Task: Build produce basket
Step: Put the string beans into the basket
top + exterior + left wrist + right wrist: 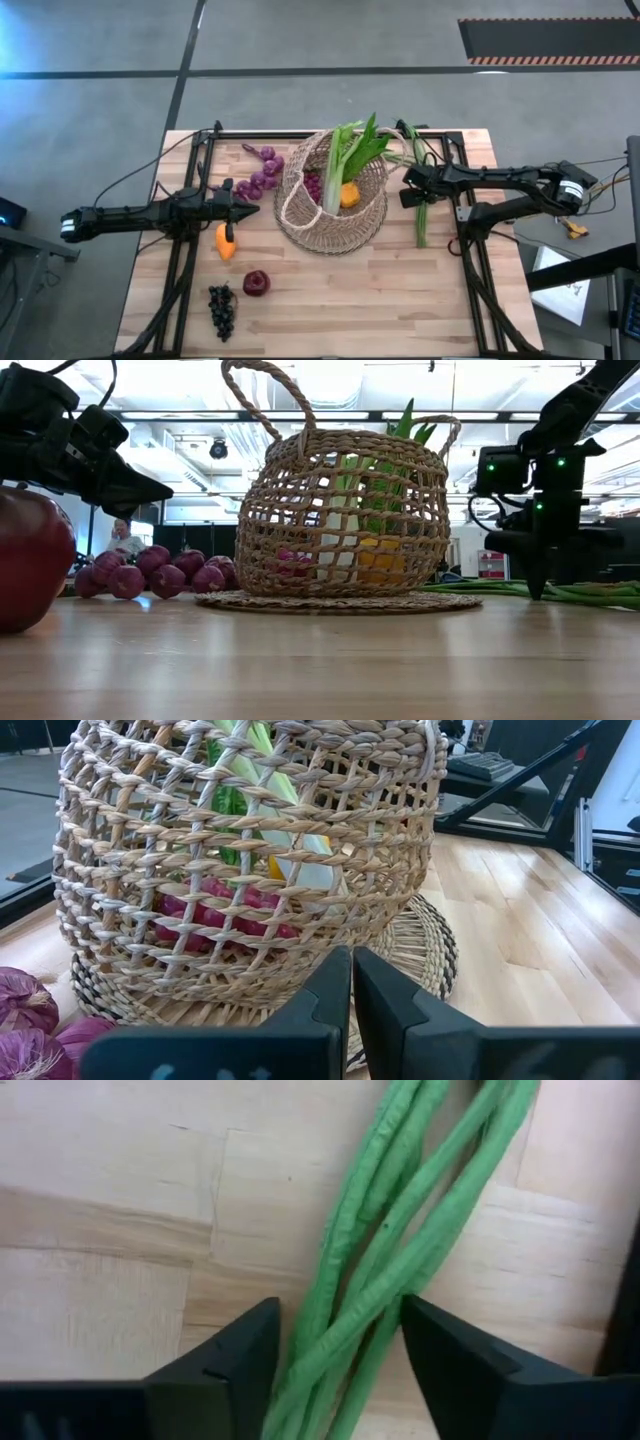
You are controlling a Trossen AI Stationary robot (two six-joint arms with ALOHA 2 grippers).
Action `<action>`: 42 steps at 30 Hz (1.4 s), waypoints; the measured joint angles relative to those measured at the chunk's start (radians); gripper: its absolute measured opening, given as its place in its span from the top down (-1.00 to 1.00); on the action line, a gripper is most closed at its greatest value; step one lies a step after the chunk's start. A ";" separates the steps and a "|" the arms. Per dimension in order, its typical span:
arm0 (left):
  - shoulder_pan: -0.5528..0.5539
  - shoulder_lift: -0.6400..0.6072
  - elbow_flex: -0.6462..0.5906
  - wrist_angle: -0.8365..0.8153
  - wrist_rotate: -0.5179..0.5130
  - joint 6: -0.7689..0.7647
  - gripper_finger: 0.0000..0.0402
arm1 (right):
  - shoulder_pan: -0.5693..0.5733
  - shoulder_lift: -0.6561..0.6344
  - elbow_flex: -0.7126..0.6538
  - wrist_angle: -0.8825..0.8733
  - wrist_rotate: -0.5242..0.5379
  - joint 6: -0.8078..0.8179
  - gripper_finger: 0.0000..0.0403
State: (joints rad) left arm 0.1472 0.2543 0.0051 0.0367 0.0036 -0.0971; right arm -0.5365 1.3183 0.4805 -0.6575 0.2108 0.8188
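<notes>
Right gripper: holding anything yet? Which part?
The right gripper straddles the green scallion stalks on the table, fingers either side; a firm grip cannot be told. The left gripper is shut, empty.

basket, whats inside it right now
In the basket: an upright leek, an orange fruit and purple grapes. Anything beneath them is hidden by the weave.

Four views on one table — overhead, table-level, two wrists

The high view looks straight down, the basket [333,195] at frame centre; the low view faces it level across the wood, an apple [30,558] close at far left. The left wrist view sits near the basket — the right looks down, close on scallions [400,1250].
</notes>
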 joint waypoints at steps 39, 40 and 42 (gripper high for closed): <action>0.000 -0.001 0.000 0.000 0.000 0.000 1.00 | 0.398 -0.574 0.256 -0.184 0.663 0.054 0.91; 0.000 -0.001 0.000 0.000 0.000 0.000 1.00 | 0.406 -0.569 0.277 -0.183 0.679 0.042 0.91; 0.000 -0.001 0.000 0.000 0.000 0.000 1.00 | 0.416 -0.555 0.317 -0.182 0.693 0.013 0.91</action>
State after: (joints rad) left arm 0.1474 0.2535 0.0051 0.0368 0.0032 -0.0971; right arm -0.1201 0.7630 0.7979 -0.8390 0.9042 0.8322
